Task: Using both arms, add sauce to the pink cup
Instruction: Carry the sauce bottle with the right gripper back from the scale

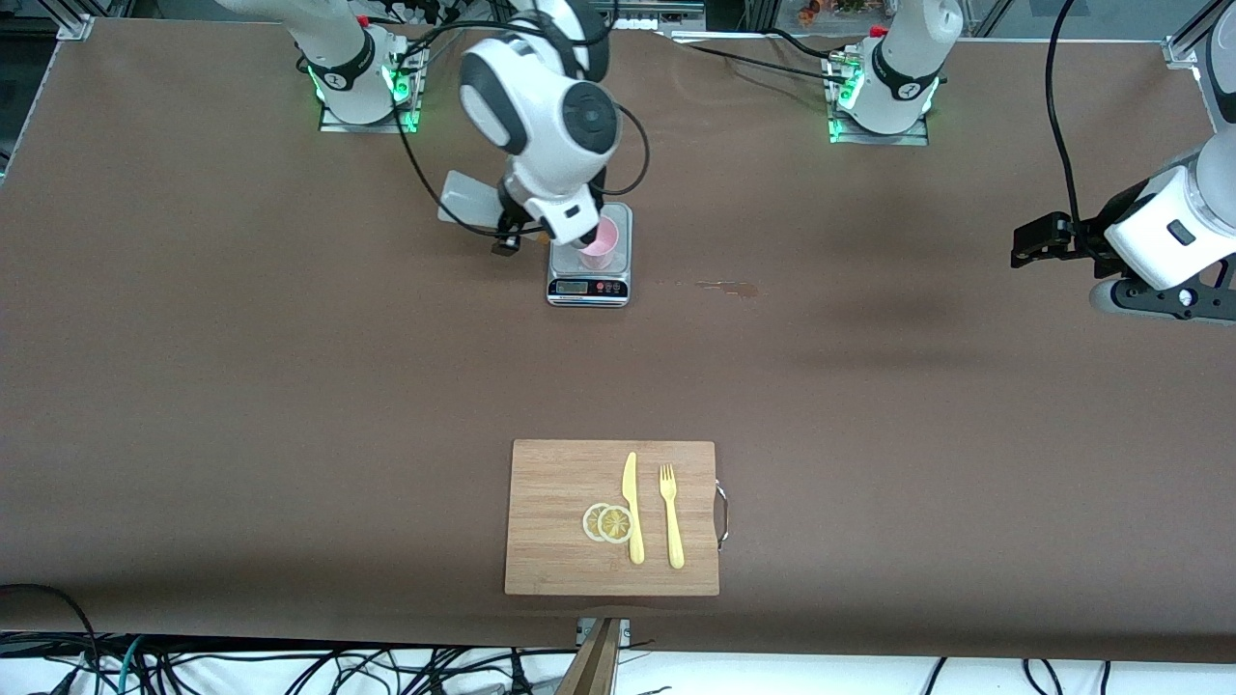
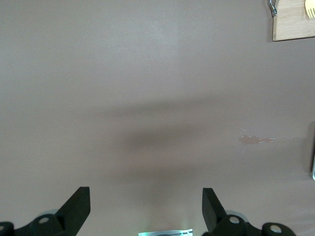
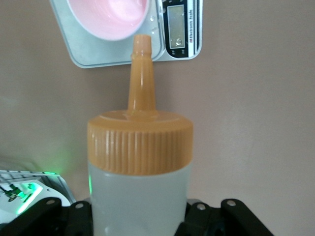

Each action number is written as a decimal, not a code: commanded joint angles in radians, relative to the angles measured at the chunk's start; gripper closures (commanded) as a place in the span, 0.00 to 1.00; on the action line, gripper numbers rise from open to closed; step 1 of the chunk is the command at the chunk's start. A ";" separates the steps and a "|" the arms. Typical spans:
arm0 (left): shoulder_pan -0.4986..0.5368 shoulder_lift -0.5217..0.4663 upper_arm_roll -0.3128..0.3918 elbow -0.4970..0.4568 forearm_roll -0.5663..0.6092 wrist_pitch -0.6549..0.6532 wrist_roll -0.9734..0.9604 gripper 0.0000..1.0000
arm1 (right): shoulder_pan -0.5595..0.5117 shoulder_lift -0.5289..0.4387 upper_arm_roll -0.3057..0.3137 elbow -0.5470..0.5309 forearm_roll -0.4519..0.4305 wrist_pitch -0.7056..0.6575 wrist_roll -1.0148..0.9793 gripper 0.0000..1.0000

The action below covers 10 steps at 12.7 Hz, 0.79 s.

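The pink cup (image 1: 603, 240) stands on a small kitchen scale (image 1: 589, 286) near the robots' bases. My right gripper (image 1: 568, 230) hangs over the scale, shut on the sauce bottle (image 3: 140, 187). In the right wrist view the bottle's orange nozzle (image 3: 141, 73) points up, its tip at the rim of the pink cup (image 3: 108, 17). No sauce shows at the tip. In the front view the arm hides only part of the bottle. My left gripper (image 1: 1164, 299) waits, open and empty, over bare table at the left arm's end; its fingertips (image 2: 78, 201) stand wide apart.
A wooden cutting board (image 1: 555, 483) with a yellow knife (image 1: 632, 507), fork (image 1: 671, 516) and lemon slices (image 1: 608, 522) lies near the front edge. A small sauce stain (image 1: 729, 287) marks the cloth beside the scale. The grey piece (image 1: 468, 198) beside the scale at the right arm's end is the sauce bottle's body.
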 commanded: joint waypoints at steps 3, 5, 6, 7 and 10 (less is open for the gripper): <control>-0.003 0.015 0.000 0.035 0.014 -0.022 0.014 0.00 | -0.205 -0.147 0.011 -0.090 0.173 0.052 -0.289 0.75; -0.003 0.015 0.000 0.035 0.014 -0.022 0.014 0.00 | -0.274 -0.161 0.011 -0.107 0.228 0.068 -0.395 0.75; -0.003 0.017 0.000 0.035 0.014 -0.022 0.014 0.00 | -0.317 -0.161 0.011 -0.110 0.270 0.071 -0.470 0.75; -0.003 0.015 0.000 0.035 0.014 -0.022 0.016 0.00 | -0.360 -0.160 0.011 -0.118 0.313 0.081 -0.537 0.75; -0.004 0.017 0.000 0.035 0.014 -0.022 0.014 0.00 | -0.529 -0.143 0.011 -0.150 0.492 0.088 -0.825 0.75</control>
